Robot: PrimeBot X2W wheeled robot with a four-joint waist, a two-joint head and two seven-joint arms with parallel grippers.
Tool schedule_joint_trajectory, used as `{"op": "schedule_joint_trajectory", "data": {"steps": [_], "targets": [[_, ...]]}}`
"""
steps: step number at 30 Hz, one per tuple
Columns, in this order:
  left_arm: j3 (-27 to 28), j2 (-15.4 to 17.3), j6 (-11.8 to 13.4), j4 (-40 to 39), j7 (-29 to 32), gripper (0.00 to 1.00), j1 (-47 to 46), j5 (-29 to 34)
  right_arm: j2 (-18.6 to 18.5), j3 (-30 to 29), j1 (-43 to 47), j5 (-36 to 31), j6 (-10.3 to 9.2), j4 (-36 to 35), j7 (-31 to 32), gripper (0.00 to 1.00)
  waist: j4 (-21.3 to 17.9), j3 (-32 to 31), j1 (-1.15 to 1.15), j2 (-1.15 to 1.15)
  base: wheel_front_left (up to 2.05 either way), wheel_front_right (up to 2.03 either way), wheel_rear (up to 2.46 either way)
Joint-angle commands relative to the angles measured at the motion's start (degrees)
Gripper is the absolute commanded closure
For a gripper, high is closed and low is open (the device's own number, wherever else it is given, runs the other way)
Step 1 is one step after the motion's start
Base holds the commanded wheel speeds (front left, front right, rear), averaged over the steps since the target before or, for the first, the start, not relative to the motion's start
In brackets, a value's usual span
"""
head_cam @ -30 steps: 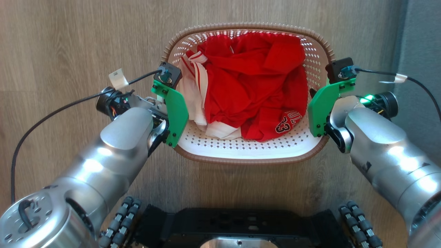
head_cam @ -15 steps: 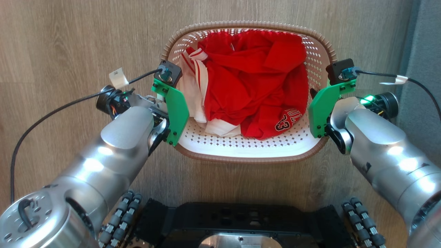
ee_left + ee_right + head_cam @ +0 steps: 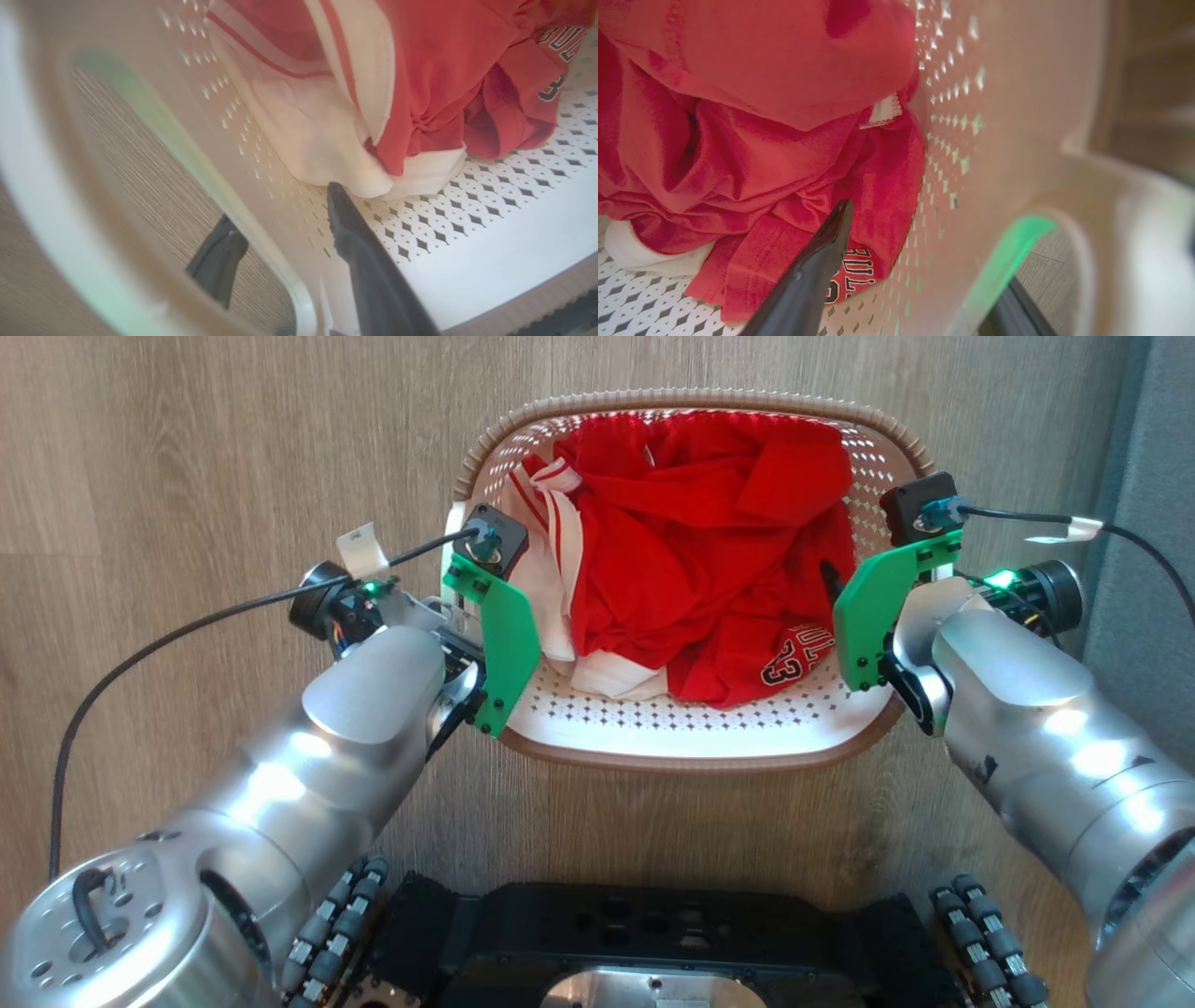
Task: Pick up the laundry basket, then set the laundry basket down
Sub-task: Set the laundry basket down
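The laundry basket (image 3: 691, 399), cream-white with lattice walls and a brown braided rim, sits between my arms in the head view, over the wooden floor. Red and white clothes (image 3: 700, 541) are heaped inside it. My left gripper (image 3: 490, 616) is at the basket's left side. In the left wrist view, that gripper (image 3: 280, 205) has one finger inside the basket wall (image 3: 261, 140) and the other outside, seen through the handle opening. My right gripper (image 3: 859, 607) straddles the right wall (image 3: 994, 140) in the same manner, one finger (image 3: 817, 261) lying against the red cloth.
Wood-plank floor (image 3: 187, 448) surrounds the basket. A grey upright surface (image 3: 1162, 476) runs along the right edge, close to my right wrist. My black base (image 3: 644, 933) and its wheels lie just below the basket. Camera cables trail from both wrists.
The basket and the left gripper have shifted to the right, the basket also slightly up, in the head view, and the basket looks a little larger. Both grippers are opening.
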Motion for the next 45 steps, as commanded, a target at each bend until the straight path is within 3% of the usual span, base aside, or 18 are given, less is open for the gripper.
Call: {"op": "schedule_joint_trajectory", "data": {"steps": [1,2,27,35,45], "targets": [[0.26,-0.12,0.31,-1.07,0.14,0.06,0.97,0.31,1.95,0.53,3.06,0.0,0.41,-0.43,-0.62,0.0,-0.01,-0.08,0.0,0.0,0.0,0.0,0.0],[0.26,-0.12,0.48,-1.0,0.32,0.0,0.98,0.19,2.03,0.56,3.03,0.06,0.41,-0.27,-0.66,0.0,-0.01,-0.14,0.0,0.0,0.0,0.0,0.0],[0.24,-0.13,2.04,1.68,1.7,0.0,2.57,3.24,4.35,0.9,3.26,0.22,0.41,4.72,2.18,0.0,-0.35,-5.43,0.0,0.0,0.0,0.0,0.0],[0.24,-0.13,1.72,3.1,1.13,0.0,4.43,2.75,4.71,0.3,4.74,0.11,0.41,5.16,2.96,0.0,-0.84,-10.12,0.0,0.0,0.0,0.0,0.0],[0.51,-0.13,1.35,7.85,-2.09,0.0,9.84,0.06,5.67,-0.69,9.74,1.47,0.41,5.07,2.9,0.0,-2.51,-21.81,0.0,0.0,0.0,0.0,0.0]]}}
